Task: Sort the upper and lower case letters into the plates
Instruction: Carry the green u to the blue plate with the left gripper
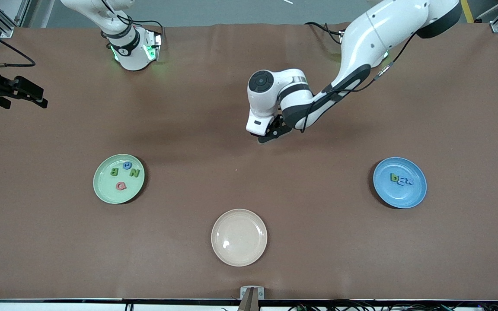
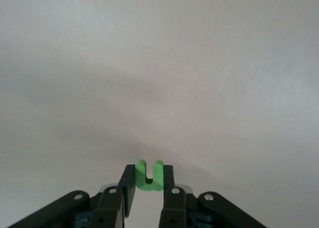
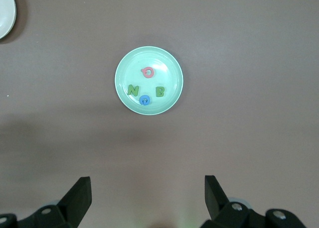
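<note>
While gripped: green letter (image 2: 149,177), mid-table.

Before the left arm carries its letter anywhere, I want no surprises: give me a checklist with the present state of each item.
1. Left end effector shut on the green letter: ok.
2. Letter's case readable: cannot tell.
3. Mint plate has room among its four letters: ok.
4. Blue plate has room: ok.
5. Right end effector open, waiting off at the right arm's end of the table: ok.
</note>
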`<state>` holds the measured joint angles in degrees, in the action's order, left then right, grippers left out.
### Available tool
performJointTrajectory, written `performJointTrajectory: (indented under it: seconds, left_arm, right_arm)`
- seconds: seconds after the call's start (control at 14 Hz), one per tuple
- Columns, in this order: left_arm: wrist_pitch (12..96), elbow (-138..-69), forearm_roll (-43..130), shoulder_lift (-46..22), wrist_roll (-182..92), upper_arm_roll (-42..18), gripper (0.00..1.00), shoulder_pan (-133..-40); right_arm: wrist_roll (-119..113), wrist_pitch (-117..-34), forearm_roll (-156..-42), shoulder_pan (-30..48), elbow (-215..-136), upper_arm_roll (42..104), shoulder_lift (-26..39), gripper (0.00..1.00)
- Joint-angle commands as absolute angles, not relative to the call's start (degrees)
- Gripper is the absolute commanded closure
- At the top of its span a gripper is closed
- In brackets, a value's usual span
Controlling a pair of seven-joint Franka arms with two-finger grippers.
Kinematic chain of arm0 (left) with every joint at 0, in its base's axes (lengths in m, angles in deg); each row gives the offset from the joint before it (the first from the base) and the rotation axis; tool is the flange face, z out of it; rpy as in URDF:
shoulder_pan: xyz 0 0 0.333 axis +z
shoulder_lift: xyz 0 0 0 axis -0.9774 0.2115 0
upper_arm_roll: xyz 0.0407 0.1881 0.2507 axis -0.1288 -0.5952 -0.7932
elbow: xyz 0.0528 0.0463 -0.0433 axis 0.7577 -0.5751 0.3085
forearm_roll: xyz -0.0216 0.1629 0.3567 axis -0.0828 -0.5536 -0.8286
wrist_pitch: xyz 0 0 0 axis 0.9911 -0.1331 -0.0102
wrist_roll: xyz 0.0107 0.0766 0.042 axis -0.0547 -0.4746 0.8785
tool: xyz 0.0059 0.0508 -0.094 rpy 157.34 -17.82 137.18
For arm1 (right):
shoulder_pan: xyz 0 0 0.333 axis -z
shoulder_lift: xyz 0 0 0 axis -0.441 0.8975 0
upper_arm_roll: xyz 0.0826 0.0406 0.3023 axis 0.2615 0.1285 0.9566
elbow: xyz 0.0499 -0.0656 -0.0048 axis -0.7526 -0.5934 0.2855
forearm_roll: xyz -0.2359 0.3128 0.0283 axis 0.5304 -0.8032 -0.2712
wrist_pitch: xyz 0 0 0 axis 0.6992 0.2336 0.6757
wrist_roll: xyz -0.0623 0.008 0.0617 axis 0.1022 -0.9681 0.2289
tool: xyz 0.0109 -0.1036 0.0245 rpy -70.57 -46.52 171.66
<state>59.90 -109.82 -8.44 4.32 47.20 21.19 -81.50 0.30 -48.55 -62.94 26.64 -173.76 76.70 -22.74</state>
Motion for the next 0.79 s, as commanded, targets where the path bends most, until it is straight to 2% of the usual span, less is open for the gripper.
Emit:
performJointTrajectory:
  seconds: [0.0,0.21,0.43,0.72]
  left_arm:
    - [54.70,-111.23,-7.97,1.16,40.94,31.21,1.00,-69.06]
    - [46.54,-112.63,-7.88,1.25,29.00,42.31,1.00,-53.84]
    - [44.92,-117.01,-8.05,1.59,15.56,50.48,1.00,-37.24]
    - [49.82,-121.67,-11.20,1.77,-0.81,50.95,0.99,-26.74]
  right_arm:
    - [1.19,-48.39,-62.72,26.70,-174.35,76.84,-23.53,0.00]
    - [1.19,-48.39,-62.72,26.70,-174.35,76.84,-23.53,0.00]
    - [1.19,-48.39,-62.72,26.87,-174.44,76.84,-23.53,0.00]
    - [1.19,-48.39,-62.72,26.78,-174.44,76.84,-23.53,0.00]
